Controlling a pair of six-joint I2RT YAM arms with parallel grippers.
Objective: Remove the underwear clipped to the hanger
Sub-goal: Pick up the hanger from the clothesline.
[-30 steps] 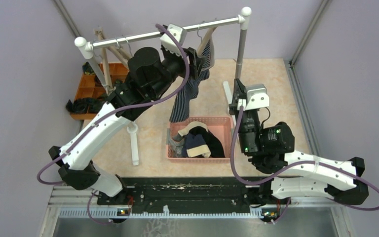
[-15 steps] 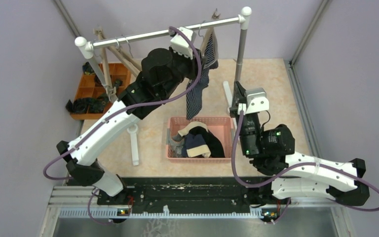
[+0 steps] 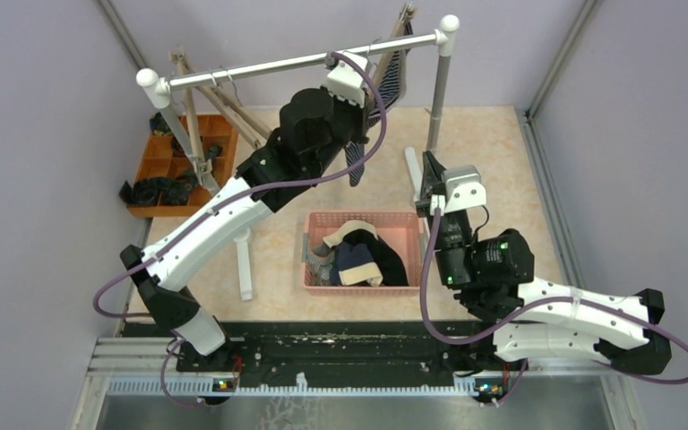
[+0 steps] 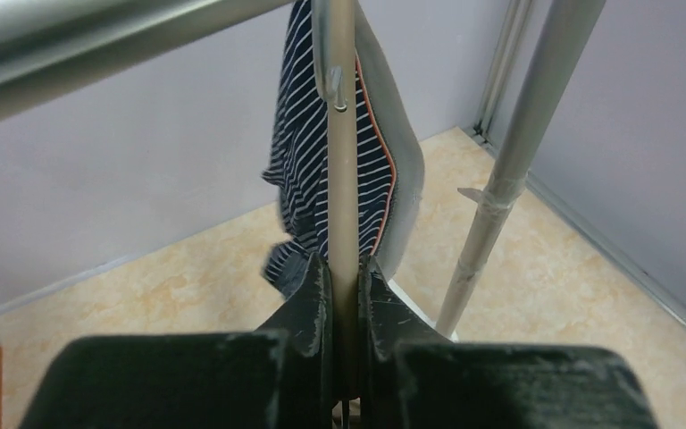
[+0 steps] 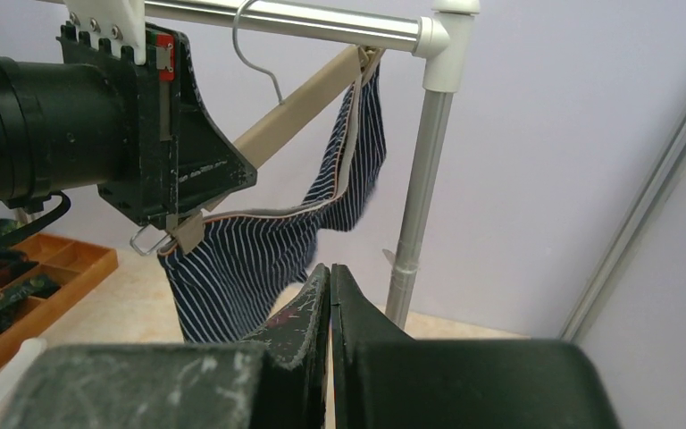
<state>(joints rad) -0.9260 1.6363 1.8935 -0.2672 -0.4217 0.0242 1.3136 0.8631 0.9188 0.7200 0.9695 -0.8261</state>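
Striped pair on the hanger
Left pincer (image 4: 344, 266) grips the wooden hanger (image 4: 341, 179), striped underwear (image 4: 299, 161) clipped to it; other pairs (image 3: 358, 260) lie in the basket (image 3: 363, 216); right pincer (image 5: 330, 270) closed, empty.

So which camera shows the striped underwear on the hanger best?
Right wrist: the striped underwear hangs side-on from the hanger, mostly visible. Left wrist sees it edge-on behind the hanger bar; the top view shows only scraps.
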